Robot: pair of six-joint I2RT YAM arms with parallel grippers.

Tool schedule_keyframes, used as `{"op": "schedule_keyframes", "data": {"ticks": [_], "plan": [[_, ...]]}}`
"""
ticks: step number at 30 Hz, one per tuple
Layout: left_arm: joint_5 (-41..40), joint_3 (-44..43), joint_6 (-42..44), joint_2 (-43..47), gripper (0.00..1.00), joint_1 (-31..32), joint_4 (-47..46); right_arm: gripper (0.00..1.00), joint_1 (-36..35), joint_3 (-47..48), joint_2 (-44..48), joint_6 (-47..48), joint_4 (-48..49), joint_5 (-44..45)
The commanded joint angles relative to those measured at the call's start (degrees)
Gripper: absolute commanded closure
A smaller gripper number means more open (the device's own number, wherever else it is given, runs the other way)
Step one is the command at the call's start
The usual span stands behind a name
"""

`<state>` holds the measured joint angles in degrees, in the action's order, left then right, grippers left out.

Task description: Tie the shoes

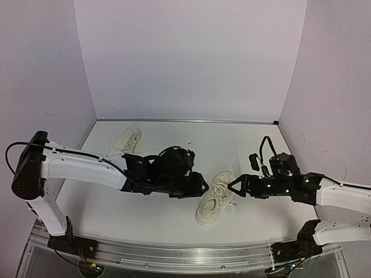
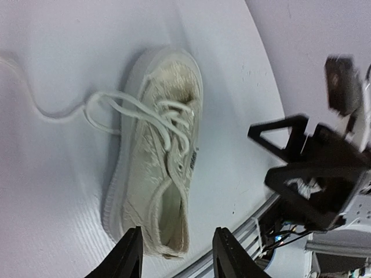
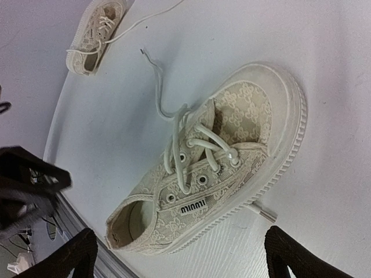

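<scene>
I find the near shoe (image 1: 215, 200) lying directly between the left gripper (image 1: 203, 186) and the right gripper (image 1: 231, 186), so no straight low pass exists there. Its loose lace (image 3: 155, 81) trails over the table (image 1: 232, 145) toward the far left. The left arm (image 1: 87, 168) bars the left half at mid-depth. The far shoe (image 1: 127, 141) occupies the far-left corner area beside the left wall (image 1: 46, 87). I read open surface across the far centre and far right.

Loose-laced shoe (image 2: 159, 156), parted left pincer (image 2: 178, 252)
</scene>
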<state>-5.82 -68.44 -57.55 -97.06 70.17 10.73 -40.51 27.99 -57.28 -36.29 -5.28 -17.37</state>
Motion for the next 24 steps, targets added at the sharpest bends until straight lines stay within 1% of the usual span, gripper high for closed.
{"op": "schedule_keyframes", "data": {"ticks": [1, 4, 7, 18, 24], "plan": [[-1.6, 4.6, 1.4, 8.9, 0.48, -5.6, -2.3, 0.08, -0.2, -0.9, -2.1, -2.8, 0.5, -1.9], [-3.8, 5.0, 2.9, 11.5, 0.41, -6.2, -0.4, 0.08, -0.9, -0.5, -3.3, -3.2, -0.2, -2.0], [-5.5, 4.9, 3.9, 12.5, 0.38, -6.3, 1.3, 0.07, -2.2, 0.0, -5.5, -4.1, -0.2, -1.4], [-5.7, 8.3, 3.4, 14.5, 0.38, -6.3, -0.8, 0.07, -9.5, 6.9, -18.8, -4.7, 0.1, 3.8], [-5.9, 9.0, 3.4, 15.1, 0.38, -6.3, -0.9, 0.07, -10.8, 12.3, -27.0, -2.5, -0.3, 5.3]]}}
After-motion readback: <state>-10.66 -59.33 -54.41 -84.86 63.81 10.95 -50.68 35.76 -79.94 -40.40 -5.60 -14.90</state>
